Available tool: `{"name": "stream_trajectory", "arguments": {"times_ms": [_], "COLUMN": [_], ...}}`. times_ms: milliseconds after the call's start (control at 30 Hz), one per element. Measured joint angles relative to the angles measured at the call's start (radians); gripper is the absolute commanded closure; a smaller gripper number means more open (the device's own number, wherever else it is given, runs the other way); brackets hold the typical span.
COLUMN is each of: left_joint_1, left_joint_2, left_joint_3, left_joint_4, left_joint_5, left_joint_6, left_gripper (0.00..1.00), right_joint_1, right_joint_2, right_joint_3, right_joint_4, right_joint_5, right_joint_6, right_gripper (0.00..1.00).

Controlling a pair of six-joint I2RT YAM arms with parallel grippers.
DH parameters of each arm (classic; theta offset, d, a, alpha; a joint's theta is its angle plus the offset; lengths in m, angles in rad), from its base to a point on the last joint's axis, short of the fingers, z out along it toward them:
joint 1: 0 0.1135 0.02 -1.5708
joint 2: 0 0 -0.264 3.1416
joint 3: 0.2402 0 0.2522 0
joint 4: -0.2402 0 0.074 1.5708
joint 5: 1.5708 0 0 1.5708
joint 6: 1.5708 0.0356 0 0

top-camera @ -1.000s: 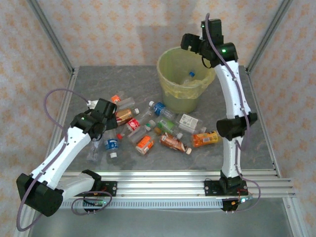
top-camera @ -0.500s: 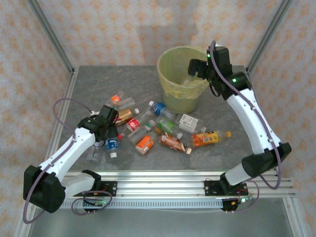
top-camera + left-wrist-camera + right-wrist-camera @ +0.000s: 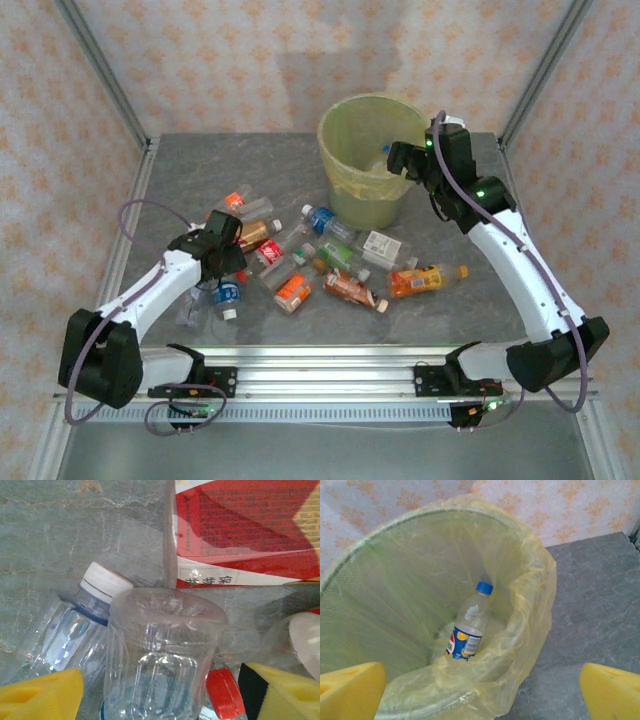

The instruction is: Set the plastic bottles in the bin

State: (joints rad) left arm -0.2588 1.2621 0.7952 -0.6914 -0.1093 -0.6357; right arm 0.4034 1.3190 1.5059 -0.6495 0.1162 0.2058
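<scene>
Plastic bottles point(image 3: 292, 290): most lay in a loose pile on the grey marbled table point(image 3: 200, 170), on the near side of the bin. Left gripper point(image 3: 161, 680) sat low over the pile. Its yellow foam pads point(image 3: 40, 695) were spread either side of a clear ribbed bottle point(image 3: 160, 640), rounded end toward the camera, with slim gaps both sides (no contact visible). Beside it were a white-capped bottle point(image 3: 75, 625) and a red cap point(image 3: 224, 692), with a glossy red label point(image 3: 240, 525) beyond. Farther back, right gripper point(image 3: 480, 690) hung at the rim of the round mesh bin point(image 3: 370, 605), fingers wide apart, holding nothing. One blue-capped bottle point(image 3: 469, 625) leaned inside on the crinkled yellowish liner point(image 3: 535, 595).
</scene>
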Motion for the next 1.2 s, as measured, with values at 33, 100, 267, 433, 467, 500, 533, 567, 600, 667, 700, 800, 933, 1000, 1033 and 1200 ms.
{"name": "stream_trajectory", "arguments": {"times_ms": [33,100,267,433,467,500,533,567,600,667,700,800,933,1000,1033,1200], "left_joint_1": [0.004,0.005,0.005,0.005,0.005,0.005,0.005,0.005,0.005,0.005,0.005,0.005,0.005,0.003,0.0,-0.034], "left_joint_2": [0.009,0.024,0.046,0.05,0.052,0.053,0.055,0.056,0.061,0.069,0.074,0.083,0.089,0.089,0.09,0.106], "left_joint_3": [0.0,0.0,-0.002,-0.014,-0.014,-0.015,-0.017,-0.018,-0.018,-0.018,-0.018,-0.018,-0.016,-0.015,-0.013,0.005], "left_joint_4": [0.006,0.016,0.046,0.082,0.087,0.094,0.103,0.107,0.114,0.124,0.128,0.13,0.115,0.105,0.099,0.085], "left_joint_5": [0.001,0.001,0.018,0.048,0.051,0.056,0.061,0.066,0.072,0.078,0.08,0.079,0.066,0.055,0.049,0.023], "left_joint_6": [-0.001,-0.004,-0.008,-0.022,-0.024,-0.023,-0.023,-0.024,-0.026,-0.027,-0.027,-0.027,-0.025,-0.026,-0.026,-0.029], "left_gripper": [0.17,0.17,0.18,0.24,0.25,0.26,0.27,0.27,0.29,0.29,0.29,0.27,0.2,0.18,0.18,0.18], "right_joint_1": [0.0,0.0,0.0,0.0,0.0,0.0,0.0,0.0,0.0,0.0,0.0,0.0,0.0,0.0,0.0,0.0], "right_joint_2": [0.0,-0.001,-0.003,-0.003,-0.003,-0.003,-0.003,-0.003,-0.003,-0.003,-0.003,-0.003,-0.003,-0.003,-0.003,-0.003], "right_joint_3": [-0.002,-0.005,-0.014,-0.017,-0.017,-0.017,-0.017,-0.017,-0.017,-0.017,-0.018,-0.018,-0.023,-0.027,-0.03,-0.035], "right_joint_4": [0.0,0.001,0.012,0.014,0.014,0.014,0.015,0.015,0.015,0.015,0.015,0.015,0.015,0.015,0.015,0.015], "right_joint_5": [0.0,0.001,0.001,0.001,0.001,0.001,0.001,0.001,0.001,0.001,0.001,0.001,0.001,0.001,0.001,0.001], "right_joint_6": [0.003,0.003,0.008,0.016,0.018,0.019,0.02,0.022,0.023,0.023,0.023,0.023,0.024,0.027,0.029,0.03], "right_gripper": [0.01,0.01,0.01,0.01,0.01,0.01,0.01,0.01,0.01,0.01,0.01,0.01,0.01,0.01,0.01,0.01]}}
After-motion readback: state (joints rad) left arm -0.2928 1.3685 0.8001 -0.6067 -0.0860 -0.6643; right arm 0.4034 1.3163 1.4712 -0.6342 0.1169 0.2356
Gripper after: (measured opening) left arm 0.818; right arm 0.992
